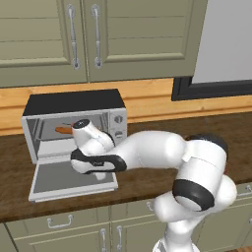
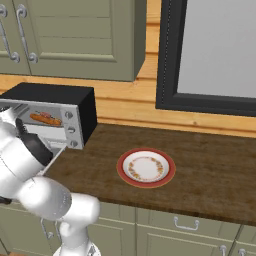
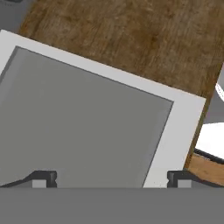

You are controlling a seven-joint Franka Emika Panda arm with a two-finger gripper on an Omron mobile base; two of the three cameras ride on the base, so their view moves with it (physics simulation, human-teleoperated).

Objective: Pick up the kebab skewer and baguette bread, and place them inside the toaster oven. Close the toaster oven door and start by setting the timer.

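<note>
Below spread fingers (image 3: 111, 179), toaster oven door (image 3: 87, 127).

Oven at the worktop's nine o'clock end, plate toward three o'clock.
The oven (image 1: 74, 125) stands on the worktop (image 2: 210, 165) below the cabinets (image 1: 93, 34); its door (image 1: 54, 179) lies flat at its six o'clock; the loaf (image 2: 45, 118) lies inside; the plate (image 2: 146, 167) sits well apart.

Even, flat light; soft, low-res render.
</note>
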